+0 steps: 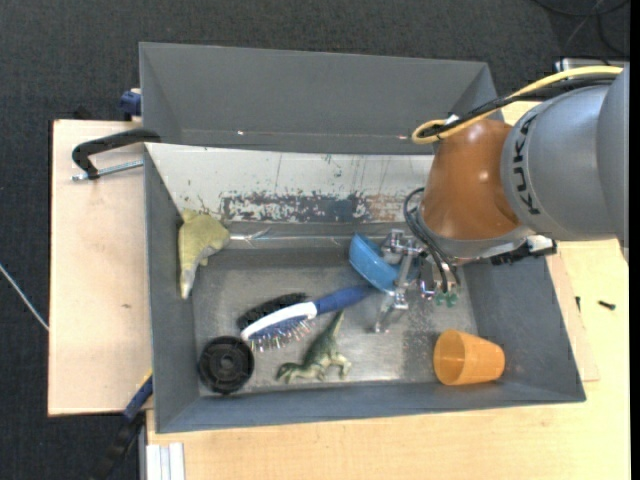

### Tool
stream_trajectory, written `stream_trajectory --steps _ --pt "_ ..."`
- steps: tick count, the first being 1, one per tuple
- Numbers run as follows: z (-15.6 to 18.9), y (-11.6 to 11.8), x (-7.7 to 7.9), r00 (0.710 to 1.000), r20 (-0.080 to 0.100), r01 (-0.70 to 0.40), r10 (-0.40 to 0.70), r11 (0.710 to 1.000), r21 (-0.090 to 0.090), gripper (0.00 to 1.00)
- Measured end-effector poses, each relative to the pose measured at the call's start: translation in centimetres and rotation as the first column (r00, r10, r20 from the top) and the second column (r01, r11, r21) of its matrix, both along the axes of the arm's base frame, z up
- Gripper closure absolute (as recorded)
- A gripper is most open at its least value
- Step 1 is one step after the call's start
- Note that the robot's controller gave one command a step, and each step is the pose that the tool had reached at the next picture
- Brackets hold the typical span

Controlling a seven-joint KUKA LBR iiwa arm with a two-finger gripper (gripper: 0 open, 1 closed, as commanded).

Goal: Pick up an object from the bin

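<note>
The gripper (pixel 393 308) hangs low over the floor of the bin (pixel 300 98), right of centre, under the arm's orange cover (pixel 470 183) (how wide it stands I cannot tell). Just up and left of it lies a blue piece (pixel 370 260), very close; whether they touch is unclear. The brush (pixel 285 325), with blue handle and white bristles, stretches leftward, its handle end near the gripper. Below the brush lies a green dinosaur (pixel 318 360). An orange cup (pixel 466 358) lies on its side at lower right. Well apart sit a black disc (pixel 224 362) in the lower left corner and a pale green toy (pixel 197 245) by the left wall.
</note>
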State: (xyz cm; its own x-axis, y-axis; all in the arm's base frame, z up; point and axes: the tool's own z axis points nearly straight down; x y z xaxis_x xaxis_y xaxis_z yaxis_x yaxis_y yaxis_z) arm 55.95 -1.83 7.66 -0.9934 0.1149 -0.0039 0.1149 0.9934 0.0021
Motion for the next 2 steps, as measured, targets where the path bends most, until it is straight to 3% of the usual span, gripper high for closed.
stream_trajectory --steps 1,2 --pt "0.6 -0.2 0.4 1.000 0.013 0.001 -0.001 1.000 -0.003 1.00" --pt "11.1 -0.2 1.4 1.000 0.011 -0.009 0.009 1.000 -0.001 1.00"
